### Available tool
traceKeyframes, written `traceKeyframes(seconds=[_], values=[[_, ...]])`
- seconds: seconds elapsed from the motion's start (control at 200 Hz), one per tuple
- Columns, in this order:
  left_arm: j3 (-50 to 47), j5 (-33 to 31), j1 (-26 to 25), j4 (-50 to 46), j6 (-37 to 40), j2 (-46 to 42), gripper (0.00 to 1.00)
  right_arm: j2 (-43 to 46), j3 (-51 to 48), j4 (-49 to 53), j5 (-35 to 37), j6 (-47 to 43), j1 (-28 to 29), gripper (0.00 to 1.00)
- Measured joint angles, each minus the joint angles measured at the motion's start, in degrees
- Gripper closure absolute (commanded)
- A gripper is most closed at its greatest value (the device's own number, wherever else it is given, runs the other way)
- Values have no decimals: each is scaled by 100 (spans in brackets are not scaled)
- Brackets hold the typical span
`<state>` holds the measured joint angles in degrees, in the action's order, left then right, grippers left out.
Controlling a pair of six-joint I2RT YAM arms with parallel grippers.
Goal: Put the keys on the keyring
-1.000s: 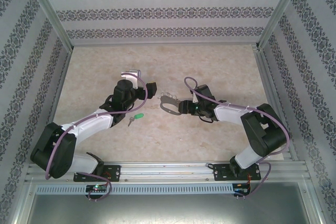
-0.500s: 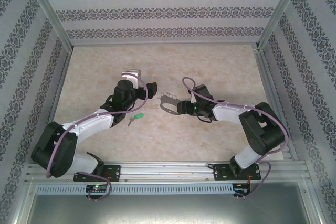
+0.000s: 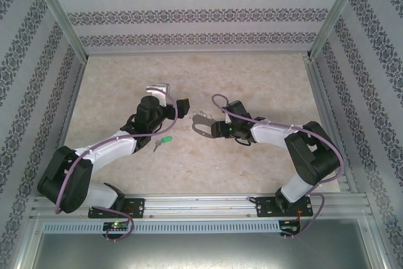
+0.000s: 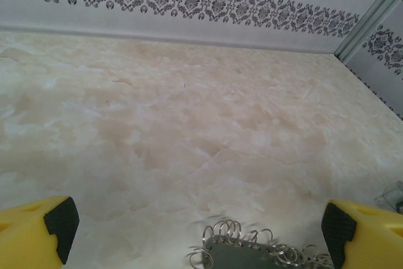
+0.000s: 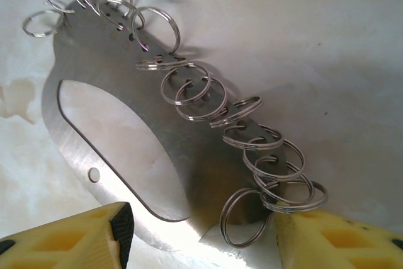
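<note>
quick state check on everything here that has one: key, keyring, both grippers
key, lying loose on the table, apart from the keyring, not on any ring
keyring, lying flat on the table, its split rings carry no key
left gripper, wide open, holding nothing
right gripper, jaws apart on either side of the keyring's near end, no firm grip to be seen
</note>
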<state>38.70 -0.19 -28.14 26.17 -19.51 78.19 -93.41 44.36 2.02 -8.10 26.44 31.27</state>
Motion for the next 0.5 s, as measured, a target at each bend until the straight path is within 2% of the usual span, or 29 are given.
traceKeyframes(seconds=[0.505], values=[[-48, 17, -7, 37, 0, 0, 0, -267, 317, 544, 988, -468, 275, 60]])
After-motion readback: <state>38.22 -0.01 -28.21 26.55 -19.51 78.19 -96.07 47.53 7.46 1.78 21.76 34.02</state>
